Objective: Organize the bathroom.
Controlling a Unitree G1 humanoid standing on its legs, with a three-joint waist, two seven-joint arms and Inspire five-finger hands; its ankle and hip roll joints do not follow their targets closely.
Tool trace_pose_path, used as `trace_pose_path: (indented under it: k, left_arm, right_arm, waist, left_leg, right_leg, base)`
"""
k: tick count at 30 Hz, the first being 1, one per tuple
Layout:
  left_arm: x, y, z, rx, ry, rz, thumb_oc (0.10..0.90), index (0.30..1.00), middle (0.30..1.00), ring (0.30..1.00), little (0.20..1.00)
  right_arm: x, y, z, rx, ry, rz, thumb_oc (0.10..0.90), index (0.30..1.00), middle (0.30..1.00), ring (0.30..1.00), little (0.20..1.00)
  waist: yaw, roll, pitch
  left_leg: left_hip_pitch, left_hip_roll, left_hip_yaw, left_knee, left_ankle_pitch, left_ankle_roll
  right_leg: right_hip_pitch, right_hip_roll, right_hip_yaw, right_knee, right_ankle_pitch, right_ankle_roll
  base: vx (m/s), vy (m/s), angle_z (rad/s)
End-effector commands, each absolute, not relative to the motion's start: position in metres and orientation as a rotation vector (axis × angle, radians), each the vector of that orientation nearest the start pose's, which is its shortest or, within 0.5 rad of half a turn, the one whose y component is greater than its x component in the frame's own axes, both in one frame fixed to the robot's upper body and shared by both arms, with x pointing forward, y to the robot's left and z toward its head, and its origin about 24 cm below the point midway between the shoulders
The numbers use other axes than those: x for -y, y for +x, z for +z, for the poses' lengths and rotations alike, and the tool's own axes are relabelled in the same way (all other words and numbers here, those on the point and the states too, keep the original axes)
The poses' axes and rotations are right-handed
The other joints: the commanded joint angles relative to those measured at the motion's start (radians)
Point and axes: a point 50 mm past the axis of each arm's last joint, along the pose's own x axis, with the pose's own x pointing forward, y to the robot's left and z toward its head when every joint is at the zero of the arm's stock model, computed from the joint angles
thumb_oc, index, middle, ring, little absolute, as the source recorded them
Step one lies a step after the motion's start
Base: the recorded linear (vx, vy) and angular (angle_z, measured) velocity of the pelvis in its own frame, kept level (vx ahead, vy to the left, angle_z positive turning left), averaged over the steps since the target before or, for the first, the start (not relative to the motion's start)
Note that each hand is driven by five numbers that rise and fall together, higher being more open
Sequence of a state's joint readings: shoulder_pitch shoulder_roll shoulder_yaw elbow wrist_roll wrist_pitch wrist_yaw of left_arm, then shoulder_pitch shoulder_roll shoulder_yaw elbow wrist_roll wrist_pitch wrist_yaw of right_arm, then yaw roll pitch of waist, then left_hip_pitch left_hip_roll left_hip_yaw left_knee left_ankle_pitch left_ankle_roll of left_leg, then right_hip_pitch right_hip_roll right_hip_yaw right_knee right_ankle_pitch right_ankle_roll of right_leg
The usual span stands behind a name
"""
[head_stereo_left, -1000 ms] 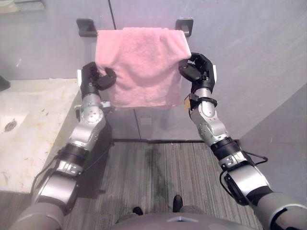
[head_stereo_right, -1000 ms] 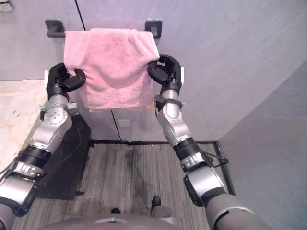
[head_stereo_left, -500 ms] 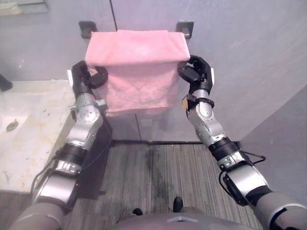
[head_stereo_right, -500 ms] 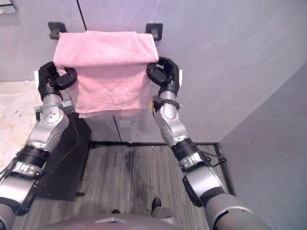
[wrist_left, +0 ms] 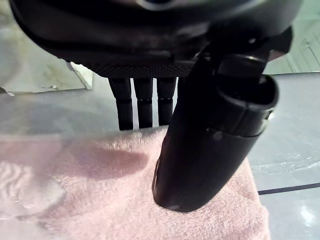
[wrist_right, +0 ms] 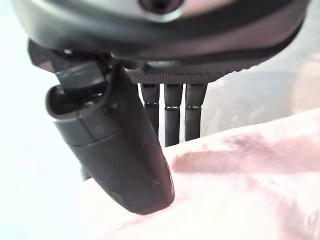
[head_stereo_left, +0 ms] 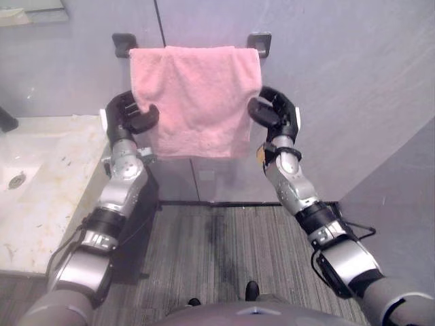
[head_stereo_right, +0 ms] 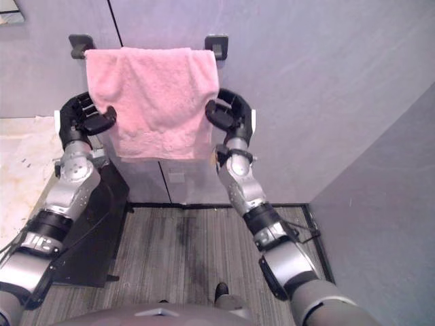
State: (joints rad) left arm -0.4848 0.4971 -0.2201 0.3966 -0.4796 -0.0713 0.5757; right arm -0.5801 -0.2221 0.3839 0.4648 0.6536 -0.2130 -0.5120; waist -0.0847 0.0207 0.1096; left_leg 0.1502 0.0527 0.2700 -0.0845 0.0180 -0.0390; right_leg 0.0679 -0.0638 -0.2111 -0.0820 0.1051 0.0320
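Both arms are raised toward the wall, one at each side edge of the hanging pink towel (head_stereo_left: pixel 196 98).

Left robot hand (head_stereo_left: pixel 126 115): held at the towel's left edge, about halfway down the cloth. In the left wrist view the thumb (wrist_left: pixel 210 145) lies on the front face of the towel while the fingers (wrist_left: pixel 142 102) go down behind its edge, with the cloth between them as the hand opens. Forearm rises steeply from the lower left, beside the bench (head_stereo_left: pixel 41 183).

Right robot hand (head_stereo_left: pixel 275 112): held at the towel's right edge, at roughly the same height as the left. The right wrist view shows the same arrangement: thumb (wrist_right: pixel 120 160) on the front of the cloth, fingers (wrist_right: pixel 172 112) passing behind the edge. This hand too is opening. Forearm rises from the lower right.

Towel: draped over a wall-mounted rail, between two dark brackets (head_stereo_left: pixel 259 42) at the rail's ends. It fills most of the span between them. The top edge lies fairly level along the rail. The front layer hangs with a soft vertical crease left of centre, and the lower hem is slightly uneven. The surface is fluffy terry, uniformly pink, with no visible marks.

Surroundings: grey wall panels behind; a pale marbled bench with a sink drain (head_stereo_left: pixel 15 178) at far left; grey plank floor (head_stereo_left: pixel 224 251) below.
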Motion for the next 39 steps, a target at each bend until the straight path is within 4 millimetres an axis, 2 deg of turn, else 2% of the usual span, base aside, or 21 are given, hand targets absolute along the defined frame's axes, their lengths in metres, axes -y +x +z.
trace_pose_path:
  k: [1, 10, 14, 17, 19, 21, 22, 23, 24, 26, 27, 29, 30, 31, 32, 33, 34, 36, 37, 38, 39]
  left_arm:
    - [-0.233, 0.341, 0.129, 0.199, 0.039, 0.473, 0.8, 0.9, 0.9, 0.9, 0.9]
    - [-0.217, 0.319, 0.077, 0.047, -0.032, 0.504, 0.8, 0.9, 0.9, 0.9, 0.9]
    - [-0.211, 0.298, 0.04, -0.084, -0.069, 0.506, 0.8, 0.9, 0.9, 0.9, 0.9]
    - [-0.218, 0.282, 0.012, -0.168, -0.072, 0.529, 0.8, 0.9, 0.9, 0.9, 0.9]
    - [-0.226, 0.262, -0.015, -0.257, -0.074, 0.553, 0.8, 0.9, 0.9, 0.9, 0.9]
    - [-0.23, 0.255, -0.023, -0.289, -0.061, 0.571, 0.8, 0.9, 0.9, 0.9, 0.9]
    - [-0.238, 0.238, -0.042, -0.357, -0.087, 0.602, 0.8, 0.9, 0.9, 0.9, 0.9]
    - [-0.239, 0.235, -0.045, -0.369, -0.088, 0.606, 0.8, 0.9, 0.9, 0.9, 0.9]
    - [-0.248, 0.217, -0.063, -0.442, -0.054, 0.642, 0.8, 0.9, 0.9, 0.9, 0.9]
    - [-0.25, 0.208, -0.071, -0.486, -0.033, 0.656, 0.8, 0.9, 0.9, 0.9, 0.9]
    - [-0.255, 0.184, -0.092, -0.594, -0.088, 0.69, 0.8, 0.9, 0.9, 0.9, 0.9]
    - [-0.258, 0.165, -0.106, -0.673, -0.097, 0.726, 0.8, 0.9, 0.9, 0.9, 0.9]
    - [-0.258, 0.145, -0.12, -0.758, -0.082, 0.724, 0.8, 0.9, 0.9, 0.9, 0.9]
    - [-0.258, 0.145, -0.12, -0.758, -0.082, 0.724, 0.8, 0.9, 0.9, 0.9, 0.9]
    - [-0.254, 0.127, -0.134, -0.872, -0.065, 0.695, 0.8, 0.9, 0.9, 0.9, 0.9]
    - [-0.254, 0.127, -0.134, -0.872, -0.065, 0.695, 0.8, 0.9, 0.9, 0.9, 0.9]
    - [-0.249, 0.113, -0.143, -0.964, -0.063, 0.684, 0.8, 0.9, 0.9, 0.9, 0.9]
    - [-0.247, 0.099, -0.15, -1.033, -0.097, 0.708, 0.8, 0.9, 0.9, 0.9, 0.9]
    - [-0.247, 0.085, -0.156, -1.1, -0.118, 0.717, 0.8, 0.9, 0.9, 0.9, 0.9]
    - [-0.247, 0.083, -0.157, -1.105, -0.116, 0.716, 0.8, 0.9, 0.9, 0.9, 0.9]
    - [-0.244, 0.079, -0.158, -1.115, -0.114, 0.703, 0.8, 0.9, 0.9, 0.9, 0.9]
  right_arm:
    - [0.122, 0.349, 0.108, 0.157, 0.28, -0.14, 0.8, 0.9, 0.9, 0.9, 0.9]
    - [0.125, 0.327, 0.078, 0.118, 0.173, -0.092, 0.8, 0.9, 0.9, 0.9, 0.9]
    - [0.129, 0.307, 0.057, 0.088, 0.102, -0.054, 0.8, 0.9, 0.9, 0.9, 0.9]
    - [0.136, 0.294, 0.042, 0.066, 0.044, -0.01, 0.8, 0.9, 0.9, 0.9, 0.9]
    - [0.147, 0.279, 0.026, 0.031, -0.003, 0.018, 0.8, 0.9, 0.9, 0.9, 0.9]
    - [0.152, 0.273, 0.018, 0.002, -0.005, 0.017, 0.8, 0.9, 0.9, 0.9, 0.9]
    - [0.161, 0.263, 0.004, -0.041, -0.031, 0.013, 0.8, 0.9, 0.9, 0.9, 0.9]
    - [0.163, 0.261, 0.001, -0.047, -0.038, 0.012, 0.8, 0.9, 0.9, 0.9, 0.9]
    - [0.172, 0.253, -0.013, -0.105, -0.078, -0.005, 0.8, 0.9, 0.9, 0.9, 0.9]
    - [0.177, 0.249, -0.021, -0.156, -0.093, -0.02, 0.8, 0.9, 0.9, 0.9, 0.9]
    - [0.191, 0.238, -0.041, -0.254, -0.116, -0.056, 0.8, 0.9, 0.9, 0.9, 0.9]
    - [0.2, 0.23, -0.056, -0.339, -0.139, -0.094, 0.8, 0.9, 0.9, 0.9, 0.9]
    - [0.211, 0.219, -0.07, -0.412, -0.199, -0.146, 0.8, 0.9, 0.9, 0.9, 0.9]
    - [0.211, 0.219, -0.07, -0.412, -0.199, -0.146, 0.8, 0.9, 0.9, 0.9, 0.9]
    - [0.224, 0.207, -0.084, -0.493, -0.248, -0.21, 0.8, 0.9, 0.9, 0.9, 0.9]
    - [0.224, 0.207, -0.084, -0.493, -0.248, -0.21, 0.8, 0.9, 0.9, 0.9, 0.9]
    - [0.235, 0.194, -0.097, -0.576, -0.268, -0.262, 0.8, 0.9, 0.9, 0.9, 0.9]
    - [0.245, 0.18, -0.106, -0.648, -0.284, -0.299, 0.8, 0.9, 0.9, 0.9, 0.9]
    - [0.256, 0.161, -0.117, -0.741, -0.292, -0.339, 0.8, 0.9, 0.9, 0.9, 0.9]
    - [0.257, 0.157, -0.118, -0.753, -0.29, -0.346, 0.8, 0.9, 0.9, 0.9, 0.9]
    - [0.263, 0.141, -0.125, -0.814, -0.276, -0.379, 0.8, 0.9, 0.9, 0.9, 0.9]
  waist:
    - [-0.002, 0.007, -0.061]
    - [-0.015, 0.004, -0.05]
    - [-0.025, 0.002, -0.041]
    - [-0.032, 0.003, -0.034]
    - [-0.035, 0.001, -0.028]
    - [-0.036, 0.0, -0.025]
    - [-0.037, -0.002, -0.02]
    - [-0.037, -0.003, -0.019]
    - [-0.037, -0.005, -0.01]
    - [-0.037, -0.007, -0.005]
    - [-0.034, -0.007, 0.006]
    - [-0.031, -0.008, 0.018]
    - [-0.035, -0.012, 0.033]
    - [-0.035, -0.012, 0.033]
    - [-0.038, -0.025, 0.053]
    - [-0.038, -0.025, 0.053]
    - [-0.029, -0.038, 0.064]
    - [-0.027, -0.044, 0.07]
    - [-0.031, -0.042, 0.073]
    - [-0.033, -0.043, 0.07]
    - [-0.04, -0.029, 0.073]
  left_leg:
    - [-0.011, 0.038, 0.002, -0.003, 0.01, -0.026]
    - [-0.009, 0.043, 0.005, -0.003, 0.011, -0.023]
    - [-0.009, 0.049, 0.011, -0.003, 0.013, -0.024]
    - [-0.008, 0.056, 0.018, -0.001, 0.013, -0.027]
    - [-0.007, 0.06, 0.026, 0.001, 0.013, -0.03]
    - [-0.007, 0.062, 0.029, 0.003, 0.012, -0.031]
    - [-0.01, 0.067, 0.033, 0.01, 0.011, -0.036]
    - [-0.011, 0.068, 0.033, 0.011, 0.011, -0.037]
    - [-0.018, 0.074, 0.035, 0.017, 0.014, -0.043]
    - [-0.021, 0.08, 0.036, 0.019, 0.018, -0.049]
    - [-0.035, 0.095, 0.038, 0.017, 0.037, -0.064]
    - [-0.054, 0.105, 0.032, 0.015, 0.055, -0.073]
    - [-0.07, 0.104, 0.057, 0.052, 0.049, -0.078]
    - [-0.07, 0.104, 0.057, 0.052, 0.049, -0.078]
    - [-0.099, 0.086, 0.09, 0.2, -0.001, -0.072]
    - [-0.101, 0.087, 0.09, 0.204, -0.003, -0.072]
    - [-0.139, 0.056, 0.07, 0.353, -0.025, -0.068]
    - [-0.146, 0.023, 0.049, 0.447, -0.057, -0.058]
    - [-0.129, -0.016, 0.023, 0.51, -0.086, -0.057]
    - [-0.125, -0.026, 0.019, 0.507, -0.088, -0.057]
    - [-0.084, -0.07, -0.019, 0.497, -0.115, -0.062]
  right_leg:
    - [0.019, -0.049, -0.005, 0.072, -0.127, 0.103]
    - [0.014, -0.039, 0.007, 0.068, -0.127, 0.101]
    - [0.012, -0.031, 0.016, 0.059, -0.124, 0.099]
    - [0.008, -0.023, 0.02, 0.057, -0.125, 0.096]
    - [0.009, -0.015, 0.023, 0.044, -0.119, 0.092]
    - [0.01, -0.012, 0.024, 0.04, -0.118, 0.091]
    - [0.012, -0.006, 0.025, 0.031, -0.115, 0.088]
    - [0.012, -0.006, 0.024, 0.03, -0.114, 0.087]
    - [0.015, -0.002, 0.018, 0.017, -0.109, 0.083]
    - [0.017, 0.002, 0.014, 0.007, -0.104, 0.082]
    - [0.01, 0.004, 0.001, -0.005, -0.099, 0.077]
    - [-0.003, 0.001, -0.004, -0.005, -0.093, 0.078]
    - [-0.02, -0.009, -0.019, -0.005, -0.083, 0.079]
    - [-0.02, -0.009, -0.019, -0.005, -0.083, 0.079]
    - [-0.036, -0.025, -0.05, -0.005, -0.078, 0.064]
    - [-0.036, -0.024, -0.05, -0.005, -0.078, 0.063]
    - [-0.042, -0.029, -0.062, -0.005, -0.074, 0.048]
    - [-0.049, -0.032, -0.073, -0.005, -0.068, 0.042]
    - [-0.062, -0.032, -0.09, -0.005, -0.06, 0.039]
    - [-0.068, -0.034, -0.095, -0.005, -0.057, 0.04]
    - [-0.081, -0.027, -0.11, -0.005, -0.041, 0.048]
  base:
    - [-0.06, -0.029, -0.03]
    - [-0.07, -0.033, -0.08]
    - [-0.13, -0.062, -0.02]
    - [-0.14, -0.072, -0.06]
    - [-0.17, -0.11, -0.06]
    - [-0.14, -0.126, -0.05]
    - [-0.16, -0.163, -0.03]
    - [-0.19, -0.227, -0.02]
    - [-0.12, -0.16, -0.05]
    - [-0.13, -0.178, -0.08]
    - [-0.2, -0.199, -0.04]
    - [-0.28, -0.152, 0.04]
    - [-0.24, -0.073, 0.08]
    - [-0.49, -0.147, 0.06]
    - [-0.29, -0.092, 0.09]
    - [-0.51, -0.156, 0.18]
    - [-0.29, -0.085, 0.18]
    - [-0.4, -0.074, 0.09]
    - [-0.36, -0.022, 0.09]
    - [-0.46, 0.037, 0.12]
    - [-0.29, 0.054, 0.13]
